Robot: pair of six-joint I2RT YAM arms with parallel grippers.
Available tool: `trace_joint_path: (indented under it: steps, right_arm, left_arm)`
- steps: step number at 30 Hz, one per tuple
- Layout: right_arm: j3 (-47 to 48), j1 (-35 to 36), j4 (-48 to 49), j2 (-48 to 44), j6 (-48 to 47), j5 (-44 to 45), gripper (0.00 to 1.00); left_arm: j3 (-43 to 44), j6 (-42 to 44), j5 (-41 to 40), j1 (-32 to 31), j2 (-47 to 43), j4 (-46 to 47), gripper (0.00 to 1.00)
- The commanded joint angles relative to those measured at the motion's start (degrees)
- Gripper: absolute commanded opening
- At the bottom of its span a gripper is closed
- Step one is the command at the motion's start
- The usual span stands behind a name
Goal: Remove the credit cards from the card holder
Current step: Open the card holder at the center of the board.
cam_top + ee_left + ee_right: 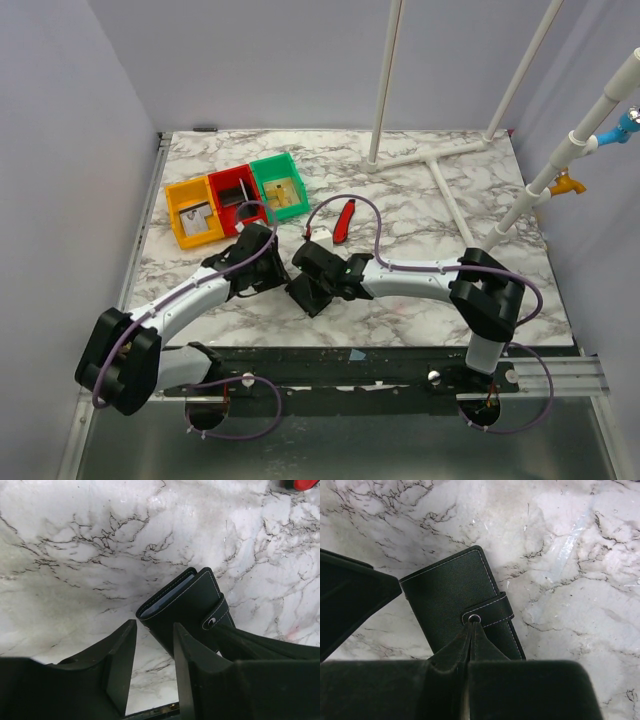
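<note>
Card holder: the card holder [450, 595] lies flat on the marble table [570, 555], folded shut, its snap strap [490, 612] fastened across the free edge
Credit cards: none shows outside the holder; only pale edges sit in its open mouth in the left wrist view, and whether those are cards or pockets I cannot tell; I judge the cards to be inside
Right gripper: the right gripper [471, 627] has its fingers pressed together, their tips meeting at the snap button on the holder's strap; whether they pinch the tab or only bear down on it is not clear
Left gripper: the left gripper [154, 626] stands at the holder's left corner, fingers parted with bare marble showing between them; one finger overlaps the holder's lower edge; no grip on it is visible
Step in hand: judged to be undoing the snap so the holder can be unfolded
How to do it well: pin the holder's body with one arm; lift the tab straight off the snap with the other, not dragging sideways; keep the mouth of the holder facing away from the fingers, so the cards can slide out later
Risk: the whole holder may lift with the strap if it is not held down
Other things: a red-and-black tool [343, 220] lies beyond the holder, well apart
</note>
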Motion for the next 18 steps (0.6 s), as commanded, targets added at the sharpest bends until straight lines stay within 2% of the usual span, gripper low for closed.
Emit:
trace_joint_path:
  steps: [1, 3, 10, 18]
  right_arm:
    - [0.1, 0.2, 1.1, -1.4, -2.0, 1.5, 0.01]
    - [0.5, 0.3, 1.1, -1.0, -3.0, 1.9, 0.01]
    - [1.0, 0.8, 1.2, -0.6, -6.0, 5.3, 0.29]
    - [1.7, 2.1, 2.1, 0.9, -7.4, 6.4, 0.35]
  left_arm:
    - [-0.4, -1.2, 2.3, -0.6, 3.3, 3.9, 0.36]
    - [-0.5, -1.2, 2.2, -0.7, 4.6, 4.1, 0.34]
    - [-0.4, -1.0, 2.0, -0.6, 9.0, 5.1, 0.28]
    - [0.6, -1.1, 2.3, -0.7, 11.3, 5.5, 0.22]
